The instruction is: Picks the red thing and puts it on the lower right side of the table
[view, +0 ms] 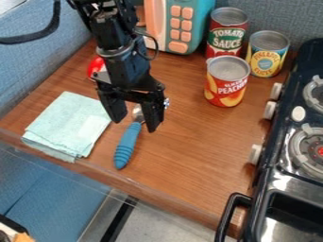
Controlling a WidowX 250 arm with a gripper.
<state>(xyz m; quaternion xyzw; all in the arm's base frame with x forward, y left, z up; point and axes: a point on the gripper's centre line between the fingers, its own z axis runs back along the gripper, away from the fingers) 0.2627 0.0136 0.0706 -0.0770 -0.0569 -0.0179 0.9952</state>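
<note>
“Behind the arm (pixel 126 66), is that the red thing (pixel 95 66)?”

“Probably: glossy, rounded, half hidden (mind you, the cans (pixel 226 84) are reddish too).”

“And the gripper (pixel 134 124), fingers spread over the blue-handled spoon (pixel 127 144)?”

“Parted to take something, I'd judge; the red thing sits beyond the towel (pixel 68 123).”

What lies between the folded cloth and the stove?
In the camera view, a blue-handled utensil lies nearer the cloth, its metal end below the gripper; from its handle across to the stove, the wooden tabletop is bare.
</note>
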